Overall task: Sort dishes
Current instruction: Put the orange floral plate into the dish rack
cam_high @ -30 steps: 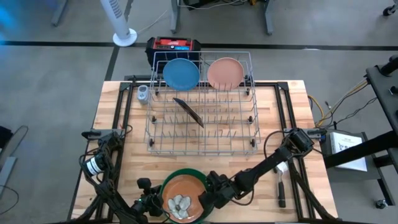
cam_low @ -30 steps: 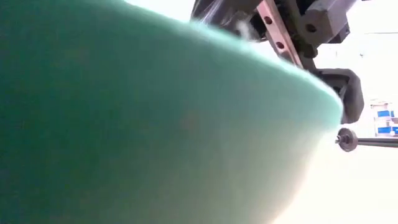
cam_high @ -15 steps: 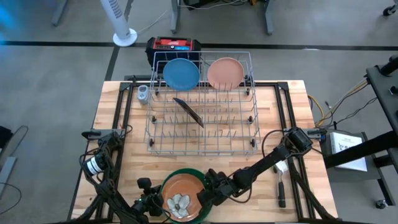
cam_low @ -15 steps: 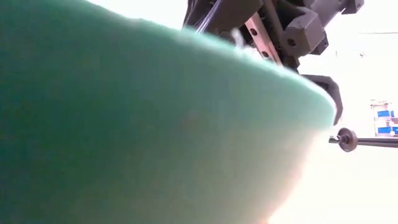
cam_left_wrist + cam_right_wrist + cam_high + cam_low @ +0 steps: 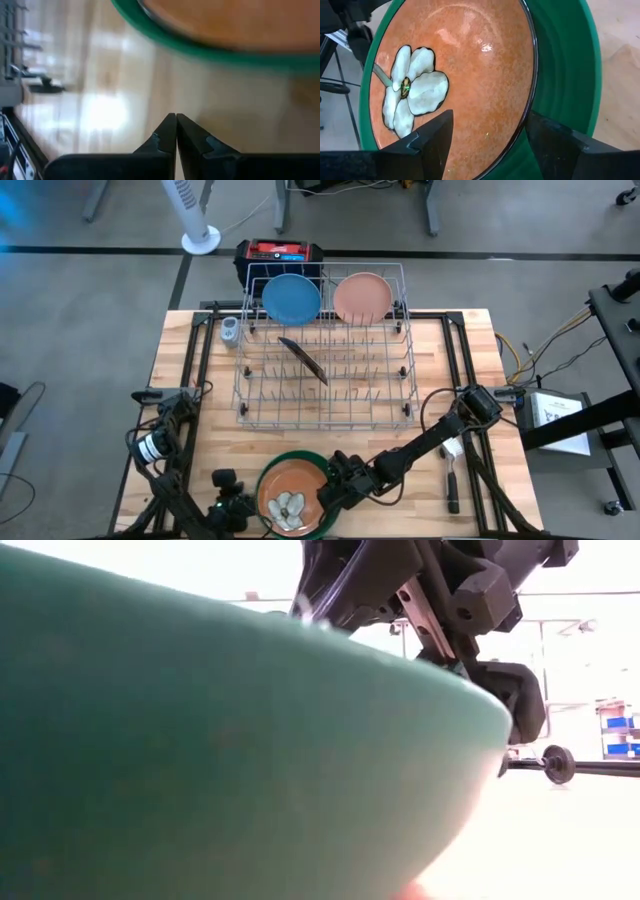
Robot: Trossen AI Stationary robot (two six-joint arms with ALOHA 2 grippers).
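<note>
The right gripper (image 5: 487,142) is held with fingers apart astride the rim of an orange-brown plate (image 5: 470,75), which is nested in the green plate (image 5: 312,463). The left gripper (image 5: 176,131) is pressed together beside them.

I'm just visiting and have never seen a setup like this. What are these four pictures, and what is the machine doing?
It is a robot with two dark arms at a wooden table, each ending in a two-finger gripper. One camera looks down from above, one sits at table height, and one rides on each wrist.

On the table stands a grey wire rack holding a light blue plate, a pale pink plate and a dark orange-brown plate on edge. Near the front, an orange-brown plate with a white flower lies inside a larger green plate.

The right gripper is open, its fingers straddling the flowered plate's rim. The left gripper is shut and holds nothing, beside the green plate.
</note>
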